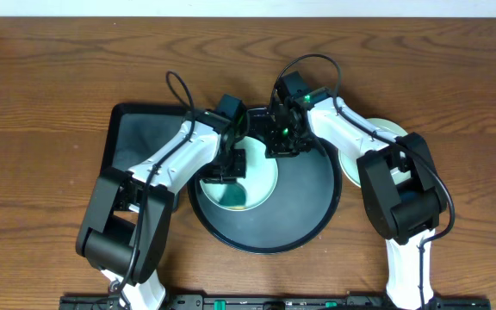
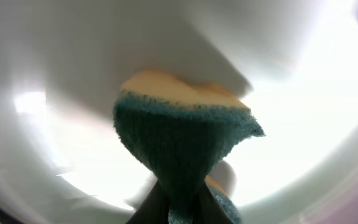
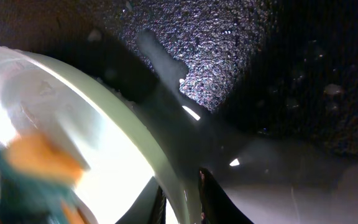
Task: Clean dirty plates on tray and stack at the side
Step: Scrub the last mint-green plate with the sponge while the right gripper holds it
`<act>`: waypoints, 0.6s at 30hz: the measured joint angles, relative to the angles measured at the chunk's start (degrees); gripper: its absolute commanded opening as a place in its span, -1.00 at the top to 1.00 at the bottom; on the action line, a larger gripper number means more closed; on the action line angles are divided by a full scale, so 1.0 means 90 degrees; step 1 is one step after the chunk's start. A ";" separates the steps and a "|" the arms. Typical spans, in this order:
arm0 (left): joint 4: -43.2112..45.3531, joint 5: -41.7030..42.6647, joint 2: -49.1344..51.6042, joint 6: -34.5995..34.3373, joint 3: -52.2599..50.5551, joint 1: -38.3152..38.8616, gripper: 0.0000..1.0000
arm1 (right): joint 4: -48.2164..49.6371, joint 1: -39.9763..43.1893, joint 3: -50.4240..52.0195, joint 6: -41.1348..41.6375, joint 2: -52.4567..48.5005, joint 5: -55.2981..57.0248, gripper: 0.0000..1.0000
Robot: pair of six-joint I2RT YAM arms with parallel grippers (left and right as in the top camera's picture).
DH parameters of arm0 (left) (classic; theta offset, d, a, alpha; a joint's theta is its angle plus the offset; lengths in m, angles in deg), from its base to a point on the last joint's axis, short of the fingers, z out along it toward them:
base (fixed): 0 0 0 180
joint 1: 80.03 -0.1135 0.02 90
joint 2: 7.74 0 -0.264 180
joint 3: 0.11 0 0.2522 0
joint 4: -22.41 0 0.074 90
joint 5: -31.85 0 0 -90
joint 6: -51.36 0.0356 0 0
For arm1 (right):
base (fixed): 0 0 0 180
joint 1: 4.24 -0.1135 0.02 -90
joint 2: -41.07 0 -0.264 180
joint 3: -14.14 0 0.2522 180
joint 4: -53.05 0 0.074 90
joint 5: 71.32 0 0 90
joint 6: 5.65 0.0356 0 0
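Note:
A pale mint-green plate [image 1: 261, 182] lies on the left part of the large round black tray [image 1: 304, 211]. My left gripper [image 1: 228, 169] is shut on a green and yellow sponge [image 2: 185, 140] and presses it onto the plate's inside [image 2: 303, 99]. My right gripper [image 1: 281, 142] is part open around the plate's right rim [image 3: 145, 134], one finger inside and one outside. The sponge shows blurred in the right wrist view [image 3: 33, 171]. More plates [image 1: 386, 142], the top one pale, sit on the table to the right of the tray, partly hidden by my right arm.
A smaller rectangular black tray [image 1: 140, 138] lies to the left of the round tray, under my left arm. The round tray's floor [image 3: 229, 56] is wet and speckled. Wooden table [image 1: 50, 103] all around.

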 measured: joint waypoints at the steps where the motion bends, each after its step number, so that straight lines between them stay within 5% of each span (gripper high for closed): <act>1: 0.0007 0.0255 -0.0002 0.0243 0.0000 0.0002 0.85 | -0.0002 0.0000 0.0000 0.0000 0.0000 0.0000 0.71; 7: 0.0549 0.0466 0.0000 0.0821 0.0000 0.0022 0.85 | -0.0005 0.0000 0.0000 0.0002 0.0000 0.0015 0.72; 14: 0.0811 -0.1564 0.0000 -0.0724 0.0000 0.0049 0.85 | -0.0058 0.0000 0.0000 0.0002 0.0000 0.0024 0.69; 18: 0.0512 -0.1622 0.0000 -0.1008 0.0005 0.0049 0.85 | -0.0075 0.0000 0.0000 0.0002 0.0000 0.0019 0.67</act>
